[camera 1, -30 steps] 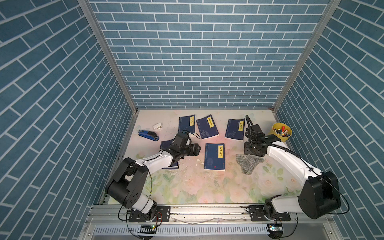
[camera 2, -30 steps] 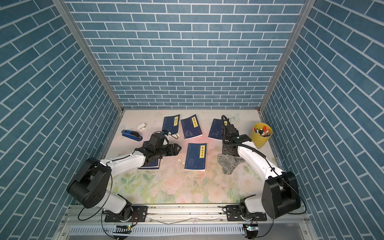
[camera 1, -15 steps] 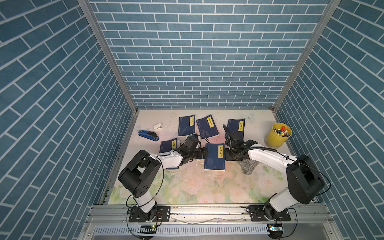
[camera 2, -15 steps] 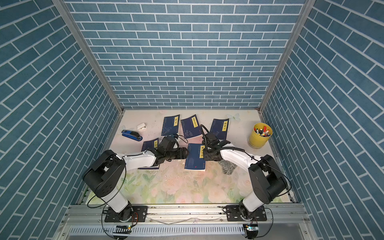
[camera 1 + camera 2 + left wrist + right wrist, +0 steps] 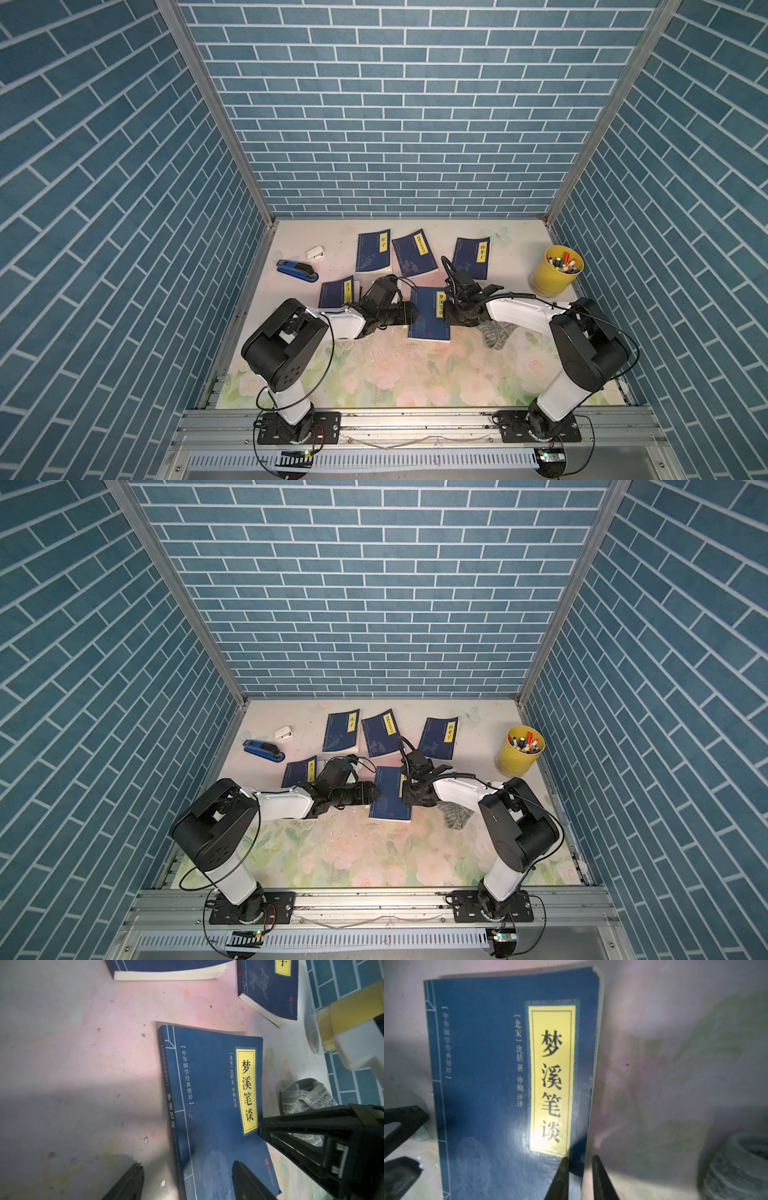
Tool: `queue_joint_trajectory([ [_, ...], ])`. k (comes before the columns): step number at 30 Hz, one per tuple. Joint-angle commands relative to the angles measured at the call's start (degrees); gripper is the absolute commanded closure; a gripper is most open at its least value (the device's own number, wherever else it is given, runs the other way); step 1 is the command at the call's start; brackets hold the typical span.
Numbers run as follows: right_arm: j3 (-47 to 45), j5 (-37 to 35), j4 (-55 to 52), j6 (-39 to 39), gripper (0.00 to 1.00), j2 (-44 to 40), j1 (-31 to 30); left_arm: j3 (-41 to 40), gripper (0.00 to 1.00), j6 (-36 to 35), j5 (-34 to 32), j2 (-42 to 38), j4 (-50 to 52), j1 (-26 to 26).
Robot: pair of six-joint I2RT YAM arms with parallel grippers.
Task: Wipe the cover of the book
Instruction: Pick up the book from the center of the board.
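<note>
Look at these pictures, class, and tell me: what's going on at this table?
The left gripper stands open astride the spine edge of the nearest blue book, one finger over the cover, one over the table. The right gripper has its jaws narrow around the opposite page edge; whether they pinch it is unclear. The grey cloth lies on the table apart from the book, in neither gripper, so no wiping is under way.

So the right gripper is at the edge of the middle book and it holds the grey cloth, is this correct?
Only partly. The right gripper is at the edge of the middle book, but it does not hold the grey cloth. Both top views show the cloth lying on the table beside that book.
</note>
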State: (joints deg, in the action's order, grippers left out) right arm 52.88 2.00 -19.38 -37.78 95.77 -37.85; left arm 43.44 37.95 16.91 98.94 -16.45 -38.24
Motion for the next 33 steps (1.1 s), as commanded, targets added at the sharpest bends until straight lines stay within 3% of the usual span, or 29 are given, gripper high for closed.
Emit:
queue_joint_trajectory([
  [1,-2.59,0.63,-1.12,-2.81,0.83,2.16,-0.47,-0.51,0.29,0.28,2.85,2.26,-1.19,-0.35],
  [12,-4.01,2.56,1.07,-3.2,0.86,3.68,-0.72,-0.41,0.35,4.37,10.7,3.66,-10.85,-0.26],
  [20,-4.63,2.79,3.05,-3.35,0.86,4.44,-1.04,-0.98,0.58,7.16,12.79,0.79,-14.7,0.17],
  [33,-4.63,2.81,3.97,-3.09,0.86,4.52,-1.04,-1.6,0.64,9.94,13.76,-0.36,-17.55,0.6],
])
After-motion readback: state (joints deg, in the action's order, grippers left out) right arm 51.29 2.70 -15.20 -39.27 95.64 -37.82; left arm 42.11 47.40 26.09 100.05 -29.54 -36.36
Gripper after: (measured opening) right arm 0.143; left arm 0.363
